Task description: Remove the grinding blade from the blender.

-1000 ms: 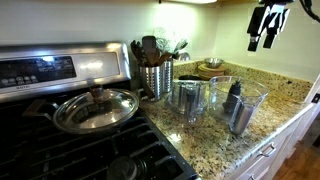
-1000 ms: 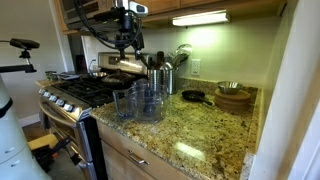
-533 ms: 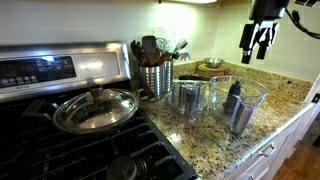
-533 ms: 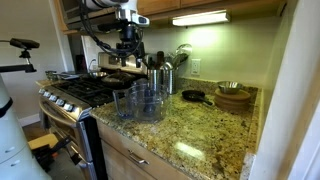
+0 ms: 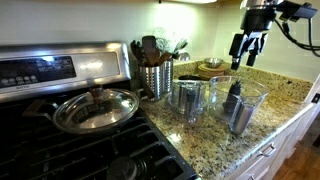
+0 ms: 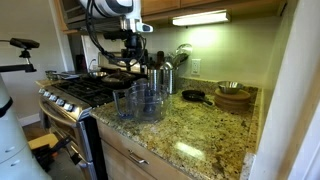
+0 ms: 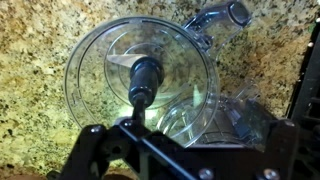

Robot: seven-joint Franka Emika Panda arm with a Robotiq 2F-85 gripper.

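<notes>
The blender is a wide clear bowl on the granite counter, near its front edge. The grinding blade stands upright inside it, dark and tapered. My gripper hangs open and empty above and a little behind the bowl, well clear of it. It also shows in an exterior view above the clear containers. The wrist view looks straight down into the blender. The grinding blade's dark top is at its centre, and my gripper's fingers frame the bottom edge.
A smaller clear jug stands beside the bowl and shows in the wrist view. A perforated steel utensil holder stands behind it. A lidded pan sits on the stove. A steel bowl on round wooden boards sits further along the counter.
My gripper has come down and moved sideways toward the spot above the bowl. The bowl, blade and jug have not moved.
</notes>
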